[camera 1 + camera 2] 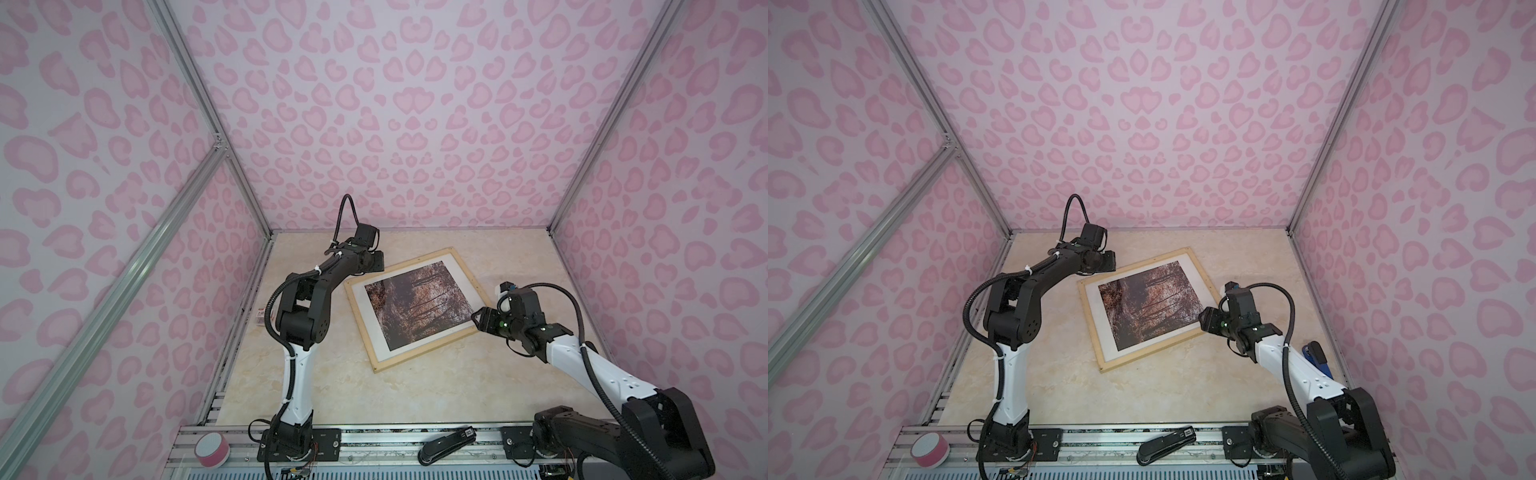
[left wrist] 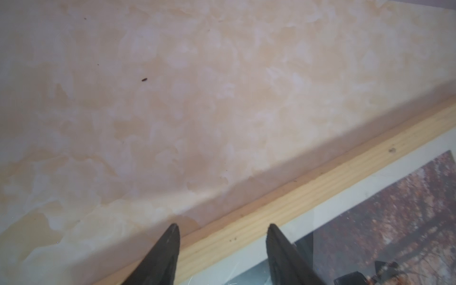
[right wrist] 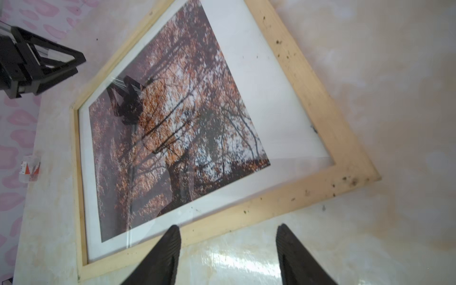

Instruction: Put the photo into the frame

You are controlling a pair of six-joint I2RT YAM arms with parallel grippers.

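The frame [image 1: 360,326] [image 1: 1091,326] of pale wood lies flat and askew in the middle of the table. Inside it lies the photo [image 1: 419,305] [image 1: 1150,305] of autumn trees, face up, with a white border around it and a glossy reflection over it. My left gripper [image 1: 374,264] [image 2: 223,225] is open at the frame's far left corner. In the left wrist view it straddles the wooden strip [image 2: 320,182]. My right gripper [image 1: 478,320] [image 3: 229,225] is open and empty, just outside the frame's near edge above bare table.
On the front rail lie a black stapler [image 1: 446,446] and a pink-and-white round can [image 1: 212,449]. A small box [image 1: 259,318] sits at the table's left edge. A blue-black object [image 1: 1316,357] lies behind the right arm. Pink patterned walls close in three sides.
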